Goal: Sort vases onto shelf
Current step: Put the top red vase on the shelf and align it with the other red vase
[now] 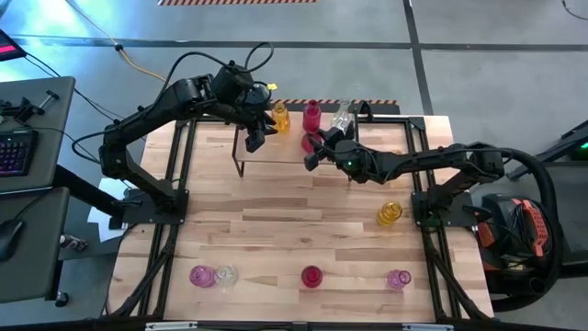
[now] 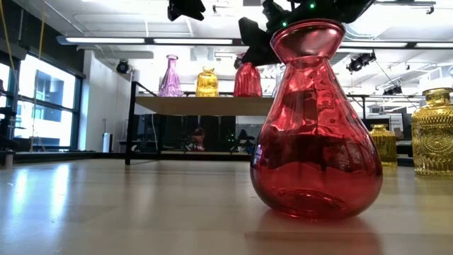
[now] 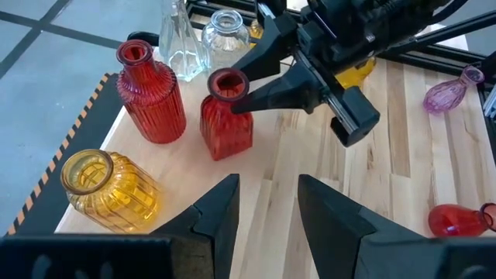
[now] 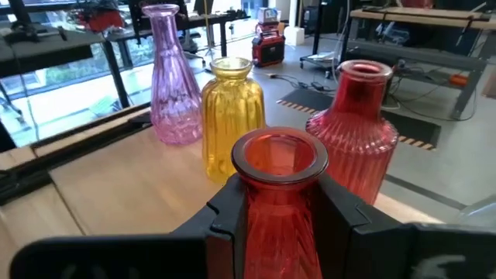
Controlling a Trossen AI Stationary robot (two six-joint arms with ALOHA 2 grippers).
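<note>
The shelf (image 1: 302, 138) stands at the table's far middle. A pink vase (image 4: 170, 77), a yellow vase (image 4: 231, 116), a ribbed red vase (image 4: 360, 128) and two clear vases (image 3: 182, 39) stand on its wooden top. My right gripper (image 1: 317, 147) is shut on a smooth red vase (image 3: 226, 116) over the shelf top. My left gripper (image 3: 267, 209) hovers open above the shelf's left part, with nothing between its fingers. More vases stand on the table: yellow (image 1: 390, 213), pink (image 1: 200, 275), clear (image 1: 226, 274), red (image 1: 311, 276) and pink (image 1: 398, 279). My right gripper pinches the smooth red vase's neck (image 4: 279, 182), just below the rim, between its two fingers. The fingers (image 3: 267, 85) come about level from the table's right side. The vase stays upright, its base at the shelf top; whether it touches the wood I cannot tell.
The ribbed red vase (image 3: 147, 93) and the yellow vase (image 3: 108, 190) stand close beside the held one. The shelf's right part (image 3: 364, 178) holds the clear vases. Black frame rails (image 1: 175, 184) run along the table's left and right sides. A large red vase (image 2: 315, 120) fills the low view.
</note>
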